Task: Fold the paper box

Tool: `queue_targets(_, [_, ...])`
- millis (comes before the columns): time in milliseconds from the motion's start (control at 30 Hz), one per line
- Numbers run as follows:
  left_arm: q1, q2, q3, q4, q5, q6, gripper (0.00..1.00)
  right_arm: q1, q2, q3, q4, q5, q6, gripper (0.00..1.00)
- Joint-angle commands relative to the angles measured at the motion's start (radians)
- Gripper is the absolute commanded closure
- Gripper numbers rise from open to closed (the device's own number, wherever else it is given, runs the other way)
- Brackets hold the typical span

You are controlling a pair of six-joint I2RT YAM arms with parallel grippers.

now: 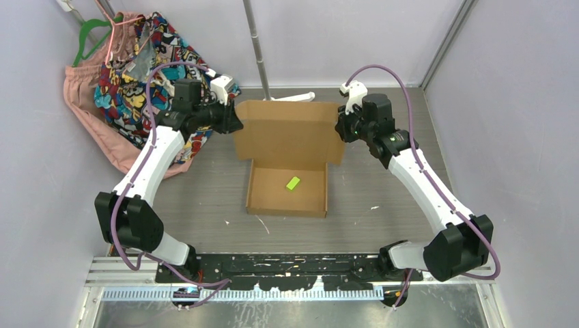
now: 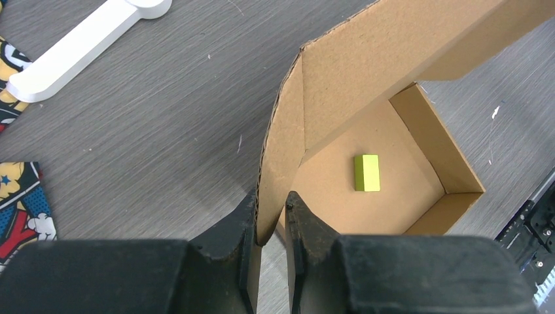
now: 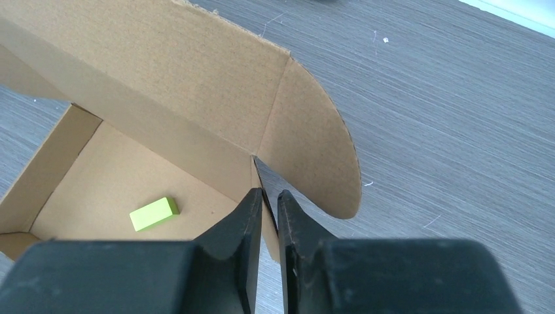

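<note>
The paper box [image 1: 287, 147] sits at the middle of the grey wood-grain table [image 1: 382, 219]. Its shallow tray lies open on the near side, and its lid stands raised at the far side. A small lime-green block [image 1: 293, 182] lies on the tray floor, right of centre and clear of the walls.

The left gripper [image 2: 269, 210] reaches in from the left, its jaws pinching the lid's left side flap, with the cardboard edge running up between the two fingers. The right gripper [image 3: 269, 199] comes in from the right, its jaws nearly pressed together on nothing, close by the lower edge of the lid's rounded right flap, beside the fold.

At the far left lies a comic-print fabric [image 1: 133, 78]; the lettering in its print is too cropped to read. A pink garment [image 1: 85, 96] lies beside it, under a green hanger [image 1: 92, 33]. A white plastic bar [image 1: 295, 98] lies just beyond the lid, at the foot of a metal pole [image 1: 255, 48]
</note>
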Motion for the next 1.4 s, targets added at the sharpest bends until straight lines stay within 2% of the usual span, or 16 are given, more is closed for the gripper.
queue_targets(0, [0.006,-0.006,0.037,0.026,0.022,-0.025,0.81,-0.003,-0.03,0.025,-0.024,0.003,-0.004,0.81])
queue_targets(400, [-0.055,-0.053,-0.017,0.102,-0.127,-0.146,0.81,0.008,-0.024,0.009,-0.012,0.02,0.05,0.87])
queue_targets(633, [-0.132,-0.059,-0.014,0.079,-0.264,-0.133,0.81,0.047,-0.01,0.013,-0.013,0.064,0.069,0.89])
queue_targets(933, [-0.181,-0.104,-0.075,0.104,-0.365,-0.136,0.8,0.068,-0.009,0.015,-0.029,0.172,0.097,0.91])
queue_targets(1367, [-0.271,-0.115,-0.08,0.124,-0.527,-0.16,0.82,0.11,0.007,0.032,-0.014,0.289,0.157,0.93])
